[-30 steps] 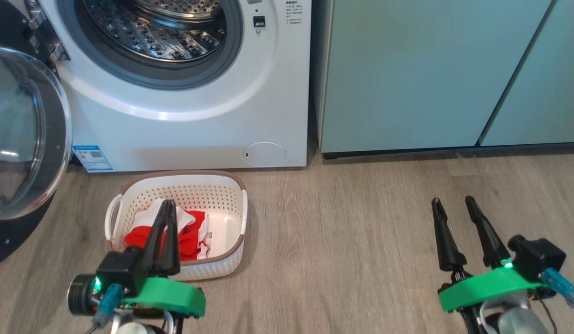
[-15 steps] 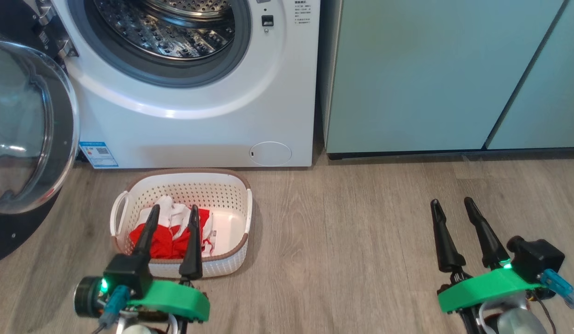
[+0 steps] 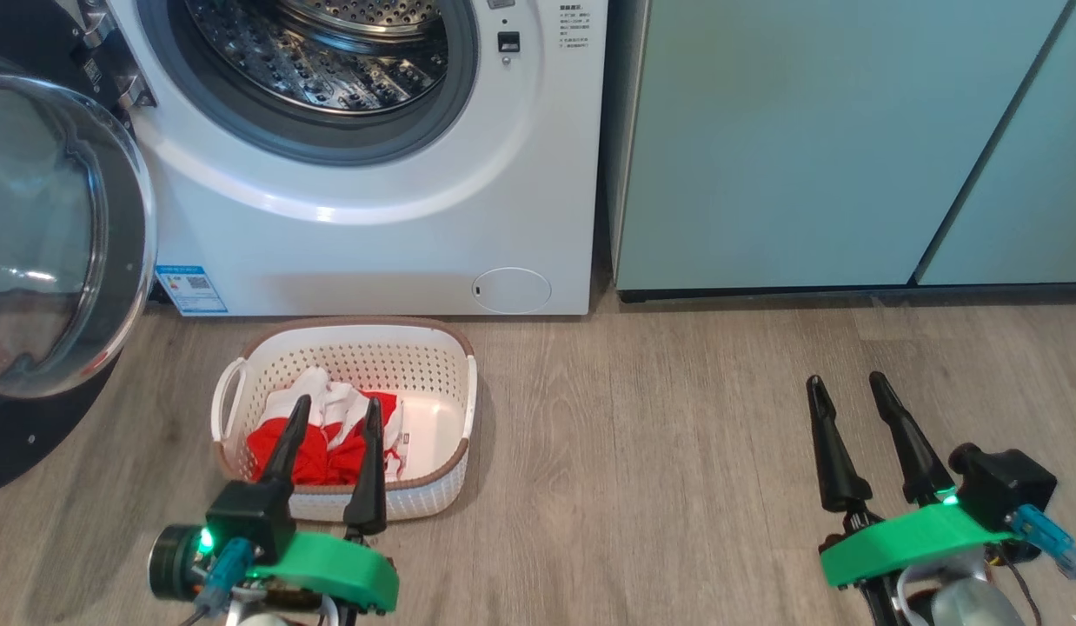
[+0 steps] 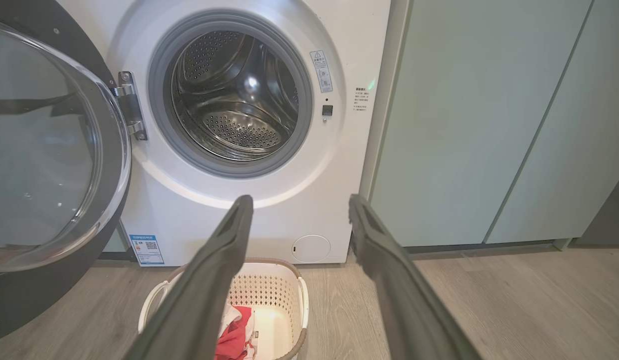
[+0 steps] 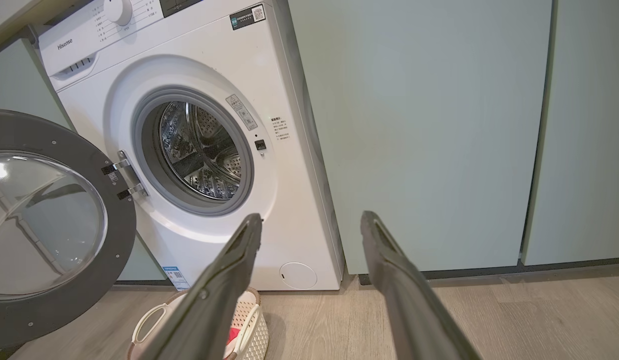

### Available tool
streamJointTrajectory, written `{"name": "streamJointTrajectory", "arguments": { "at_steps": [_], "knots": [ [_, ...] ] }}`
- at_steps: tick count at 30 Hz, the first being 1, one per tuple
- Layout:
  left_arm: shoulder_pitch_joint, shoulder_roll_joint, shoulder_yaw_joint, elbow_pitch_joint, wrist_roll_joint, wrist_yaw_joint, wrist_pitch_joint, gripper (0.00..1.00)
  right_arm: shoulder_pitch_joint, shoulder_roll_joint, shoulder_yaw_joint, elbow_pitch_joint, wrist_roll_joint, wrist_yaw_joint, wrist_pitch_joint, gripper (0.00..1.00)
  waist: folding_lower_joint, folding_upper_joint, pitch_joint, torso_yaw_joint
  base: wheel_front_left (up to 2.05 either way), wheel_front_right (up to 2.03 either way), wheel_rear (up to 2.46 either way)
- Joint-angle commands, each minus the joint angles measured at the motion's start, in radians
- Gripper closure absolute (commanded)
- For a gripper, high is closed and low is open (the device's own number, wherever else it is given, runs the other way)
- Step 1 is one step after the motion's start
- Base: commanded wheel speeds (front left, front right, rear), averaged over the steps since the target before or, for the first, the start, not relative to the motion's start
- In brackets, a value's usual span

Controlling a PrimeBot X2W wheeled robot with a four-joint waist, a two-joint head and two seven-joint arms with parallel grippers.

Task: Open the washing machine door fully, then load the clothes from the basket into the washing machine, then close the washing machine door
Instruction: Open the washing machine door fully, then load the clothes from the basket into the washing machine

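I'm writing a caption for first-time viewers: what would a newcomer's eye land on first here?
The white washing machine at upper left stands open, its steel drum shining, with the glass-bowled washing machine door swung out to the far left. On the floor before it sits the basket holding bright red clothes, the open left end effector poised at its near side.

Clothes (image 3: 327, 452) lie in basket (image 3: 375, 360) before washing machine (image 3: 373, 239).
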Motion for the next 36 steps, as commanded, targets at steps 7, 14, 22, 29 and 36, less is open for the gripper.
{"name": "streamJointTrajectory", "arguments": {
  "at_steps": [7, 14, 22, 29, 36],
  "knots": [
    [-0.034, 0.008, 0.022, -0.033, 0.012, 0.008, -0.005, 0.00, -0.041, -0.001, 0.027, -0.025, 0.004, 0.000, -0.009, 0.00, 0.0000, -0.0001, 0.001, 0.001, 0.00, 0.00, 0.00],
    [-0.038, 0.008, 0.025, -0.047, -0.014, -0.011, -0.005, 0.00, -0.041, -0.001, 0.029, -0.024, 0.006, 0.000, -0.009, 0.00, 0.0000, -0.0001, 0.002, 0.006, 0.00, 0.00, 0.00],
    [-0.034, 0.008, 0.046, -0.045, -0.038, -0.020, -0.005, 0.00, -0.043, -0.001, 0.034, -0.020, 0.007, 0.000, -0.009, 0.00, 0.0000, -0.0001, 0.001, 0.008, 0.80, -0.80, 0.00],
    [-0.032, 0.008, 0.046, -0.048, -0.034, -0.021, -0.005, 0.00, -0.042, -0.001, 0.040, -0.019, 0.008, 0.000, -0.009, 0.00, 0.0000, -0.0001, -0.003, 0.012, 1.82, -1.82, 0.00],
    [-0.030, 0.008, 0.040, -0.057, -0.010, -0.018, -0.005, 0.00, -0.040, -0.001, 0.047, -0.016, 0.006, 0.000, -0.009, 0.00, 0.0000, -0.0001, -0.009, 0.015, 2.12, -2.12, -0.01]
  ]
}}
